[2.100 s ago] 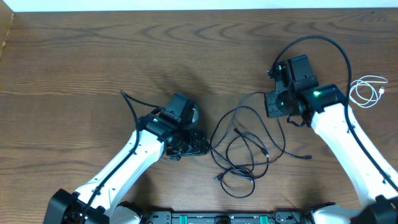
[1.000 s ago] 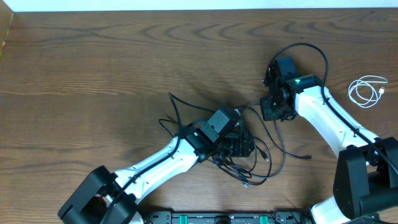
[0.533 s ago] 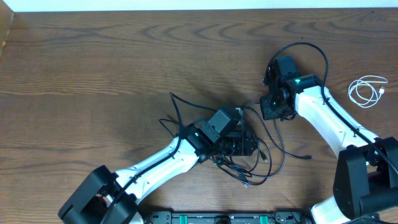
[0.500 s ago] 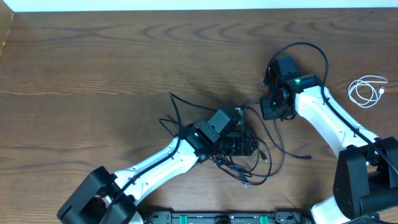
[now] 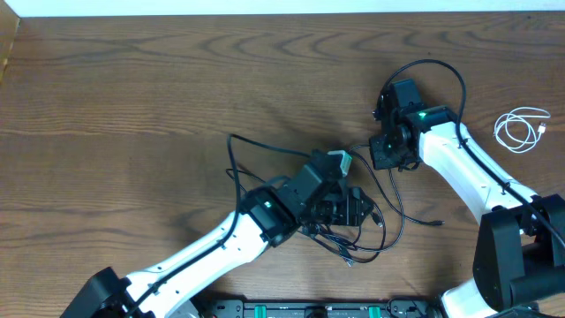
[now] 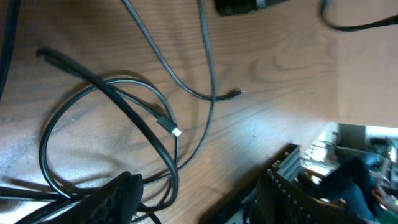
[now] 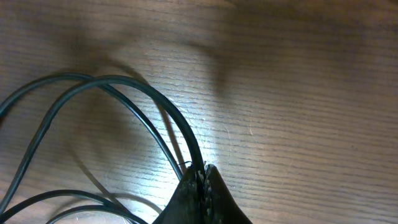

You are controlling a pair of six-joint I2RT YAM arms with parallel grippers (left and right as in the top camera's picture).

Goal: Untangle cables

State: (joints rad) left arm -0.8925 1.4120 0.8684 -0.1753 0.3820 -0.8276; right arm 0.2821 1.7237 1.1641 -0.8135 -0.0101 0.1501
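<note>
The right pincer (image 7: 202, 186) is clenched: its two fingertips meet on a strand of the black cables (image 7: 118, 79), which arches up out of the tips and curves away to one side across the bench (image 5: 132, 88). A second strand runs alongside the first over most of that arch, and more loops lie lower down beside the fingers.

The left pincer (image 6: 198, 186) is released. Its fingers (image 6: 121, 190) stand well apart, and between and just ahead of them lies a round loop of black cable with a small plug end resting inside it. Further strands cross the wood beyond the loop. Some strands run close by the nearer finger; whether they touch it cannot be told.

From overhead, the left pincer sits on top of the main tangle, with loops spilling out in front of it and to its right. The right pincer is near it, just beyond the tangle's far side. The white cable (image 5: 521, 129) lies coiled well apart from both, out to the right of the right pincer.
</note>
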